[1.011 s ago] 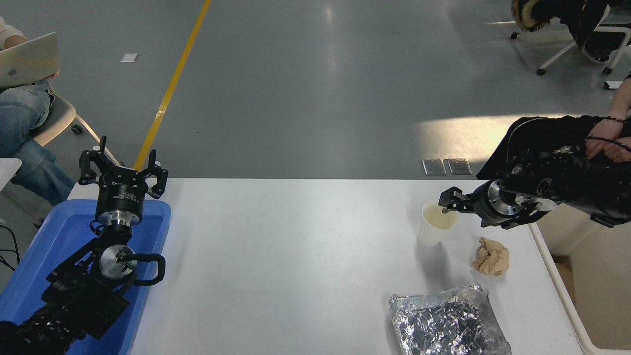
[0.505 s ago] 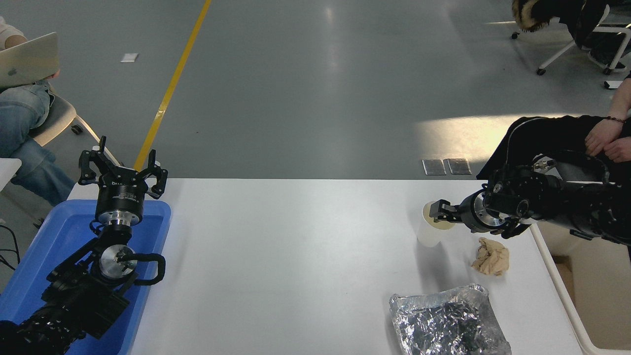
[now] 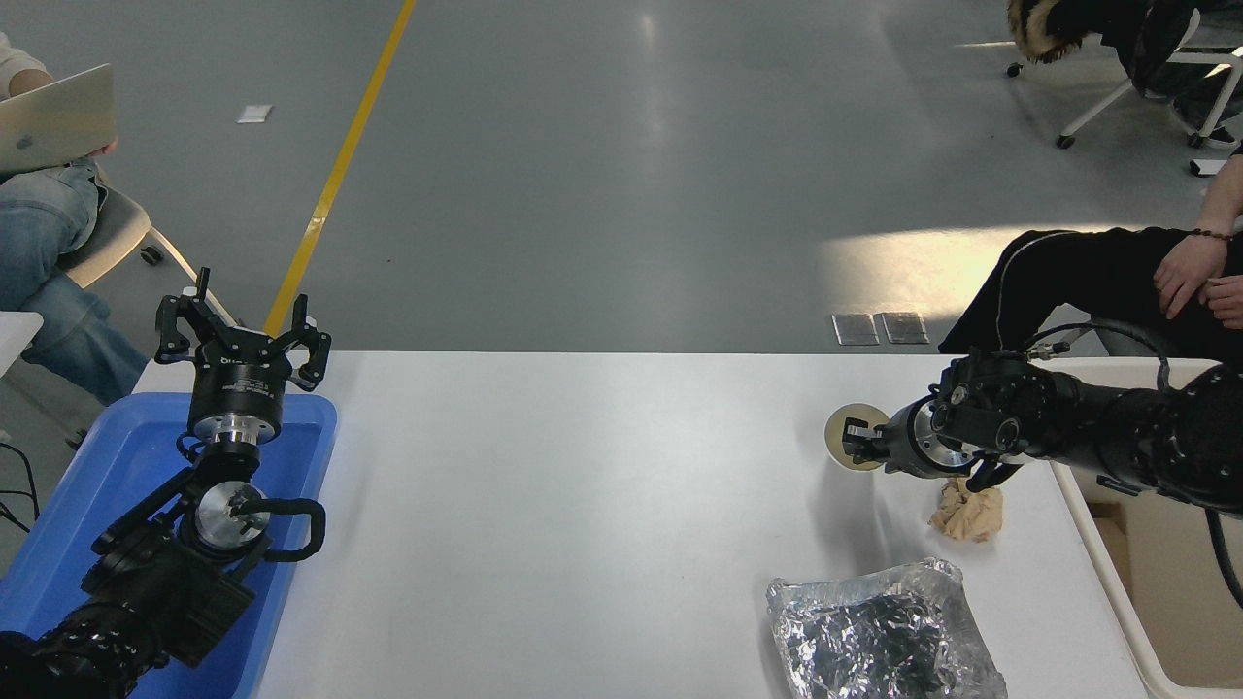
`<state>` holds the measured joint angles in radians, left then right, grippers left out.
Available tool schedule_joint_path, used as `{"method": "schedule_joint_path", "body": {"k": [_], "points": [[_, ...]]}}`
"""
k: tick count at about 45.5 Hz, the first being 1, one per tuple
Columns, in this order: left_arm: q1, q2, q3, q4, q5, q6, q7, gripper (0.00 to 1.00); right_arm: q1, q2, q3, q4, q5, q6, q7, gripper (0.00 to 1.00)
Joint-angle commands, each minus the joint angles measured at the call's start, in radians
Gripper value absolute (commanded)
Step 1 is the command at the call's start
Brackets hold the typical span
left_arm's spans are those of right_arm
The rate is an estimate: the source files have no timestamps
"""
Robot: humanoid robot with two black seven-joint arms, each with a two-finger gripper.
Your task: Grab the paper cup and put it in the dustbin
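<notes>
Paper cup (image 3: 843, 436) is at the right side of the white table (image 3: 583, 505), its cream mouth turned toward the camera so that only the rim and inside show; whether it is tipped on the table or lifted clear cannot be told. The right hand (image 3: 858, 443) reaches in from the right edge with its fingertips at the cup's rim, apparently pinching it, though the contact is too small and dark to be sure. The step in hand looks like the grasp, or the very start of the lift. The next move calls for a firm hold on the thin rim, a rise off the table, and a swing right to the dustbin (image 3: 1117, 592), whose off-white rim runs just past the table's right edge. The way there is short but not bare: a crumpled tan paper wad (image 3: 966, 513) lies right under the wrist, and a crinkled foil tray (image 3: 879, 636) sits nearer the camera, so the cup should travel high. The left hand (image 3: 241, 335) is parked with fingers spread over the blue tray (image 3: 117, 456) at lower left.
</notes>
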<state>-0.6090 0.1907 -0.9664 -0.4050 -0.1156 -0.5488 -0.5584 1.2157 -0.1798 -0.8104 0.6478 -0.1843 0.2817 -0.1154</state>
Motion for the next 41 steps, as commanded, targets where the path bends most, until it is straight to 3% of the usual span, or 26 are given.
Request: {"method": "schedule_joint_path", "body": {"k": [1,13,30,41], "points": [[0.0,-0.001,0.0,0.0,-0.001,0.0,0.0,0.99,0.01,-0.001,0.011,-0.001,0.0,-0.002,-0.001,0.0],[0.0,0.001,0.0,0.0,0.001,0.0,0.0,0.99,0.108,-0.062,0.008,0.104,-0.001,0.004,0.0,0.0],[0.002,0.001,0.0,0.0,0.001,0.001,0.0,0.99,0.628,-0.326,-0.171,0.739,-0.006,0.008,-0.001,0.0],[0.002,0.001,0.0,0.0,-0.001,0.001,0.0,0.99,1.033,-0.394,-0.351,1.021,-0.003,0.105,0.011,0.0]]}}
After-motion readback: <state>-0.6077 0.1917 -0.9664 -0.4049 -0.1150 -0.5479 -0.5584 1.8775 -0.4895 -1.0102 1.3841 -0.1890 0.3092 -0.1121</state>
